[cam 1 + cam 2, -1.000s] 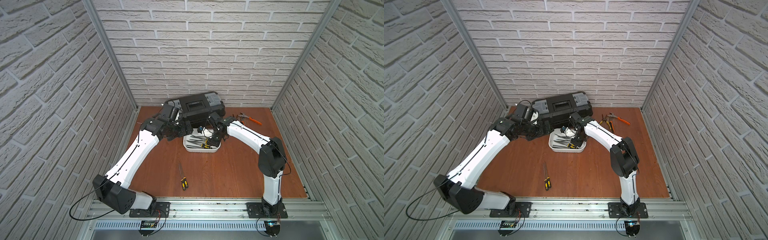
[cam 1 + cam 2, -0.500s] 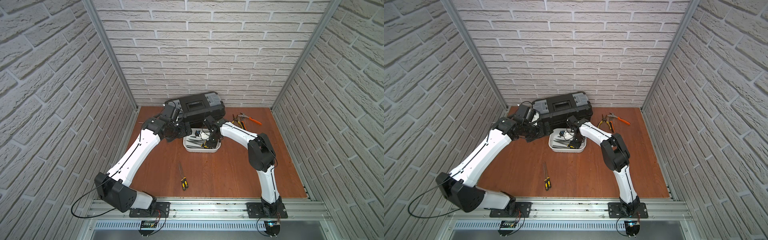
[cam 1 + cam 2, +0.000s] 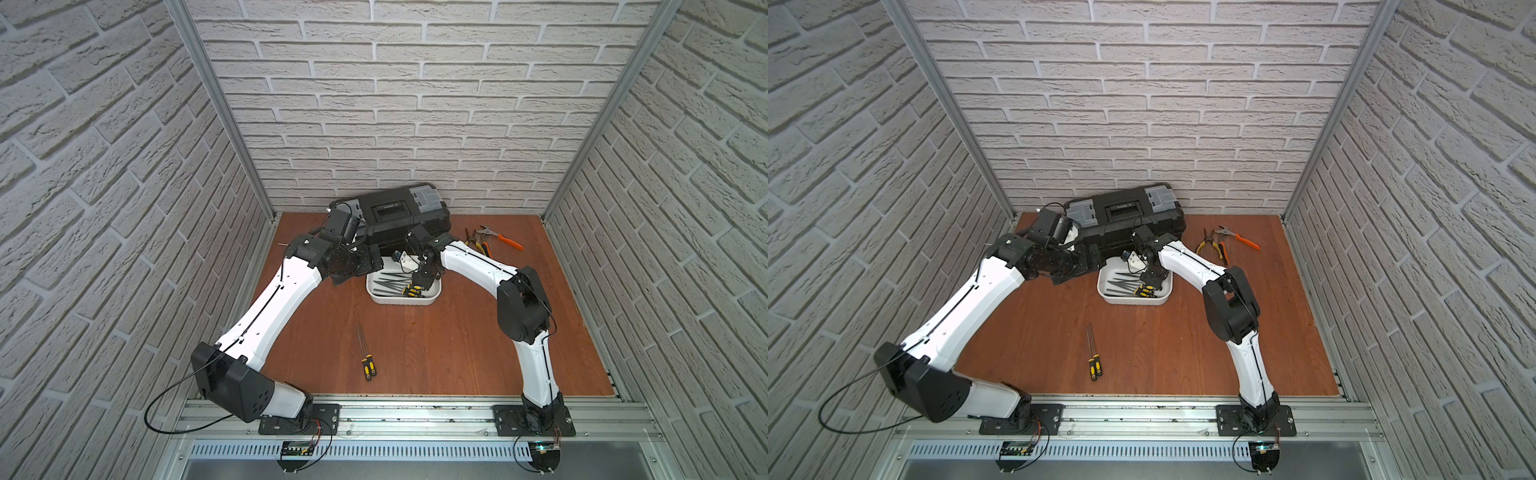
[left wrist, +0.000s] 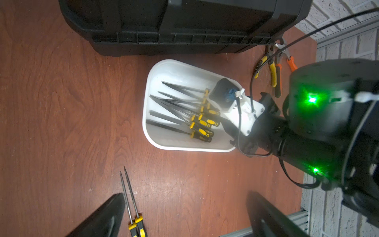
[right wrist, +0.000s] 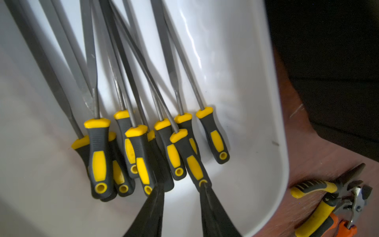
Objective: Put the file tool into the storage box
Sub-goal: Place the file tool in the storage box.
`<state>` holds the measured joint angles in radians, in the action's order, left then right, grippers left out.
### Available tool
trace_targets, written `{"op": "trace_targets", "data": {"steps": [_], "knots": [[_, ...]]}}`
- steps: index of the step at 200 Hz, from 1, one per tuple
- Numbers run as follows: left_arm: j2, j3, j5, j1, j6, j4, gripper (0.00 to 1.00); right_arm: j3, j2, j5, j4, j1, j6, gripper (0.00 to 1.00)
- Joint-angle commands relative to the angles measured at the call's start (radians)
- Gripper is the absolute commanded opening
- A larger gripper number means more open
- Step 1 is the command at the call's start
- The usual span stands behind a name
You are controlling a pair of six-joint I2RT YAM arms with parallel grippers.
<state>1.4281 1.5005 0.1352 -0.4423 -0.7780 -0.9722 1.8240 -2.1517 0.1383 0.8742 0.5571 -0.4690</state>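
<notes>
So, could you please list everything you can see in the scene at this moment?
storage box: one, white, mid-table, in front of the toolbox
files in the box: overlapping pile, about ten, grey blades, yellow-black handles
loose files: two, same colours, side by side on the table nearer the arm bases
toolbox: one, black with grey latches, against the back wall
pliers: at least two, yellow and orange handles, beside the toolbox
table: one, reddish-brown wood
walls: three, white brick
left gripper: open, empty, raised beside the box
right gripper: open, low inside the box at the handles
</notes>
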Motion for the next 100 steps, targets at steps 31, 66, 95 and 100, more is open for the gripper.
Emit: {"op": "trace_targets", "data": {"steps": [31, 66, 95, 100], "knots": [[-0.04, -0.107, 0.049, 0.083, 0.038, 0.042, 0.98, 0.041, 0.167, -0.009, 0.003, -0.002, 0.371, 0.34], [-0.064, -0.19, 0.125, 0.135, 0.063, -0.008, 0.98, -0.07, 0.305, -0.076, -0.027, 0.017, 0.723, 0.33], [-0.09, -0.278, 0.164, 0.147, 0.08, -0.01, 0.98, -0.204, 0.391, -0.07, -0.066, 0.104, 0.974, 0.34], [-0.094, -0.296, 0.173, 0.151, 0.082, -0.002, 0.98, -0.228, 0.4, -0.069, -0.075, 0.124, 1.006, 0.34]]}}
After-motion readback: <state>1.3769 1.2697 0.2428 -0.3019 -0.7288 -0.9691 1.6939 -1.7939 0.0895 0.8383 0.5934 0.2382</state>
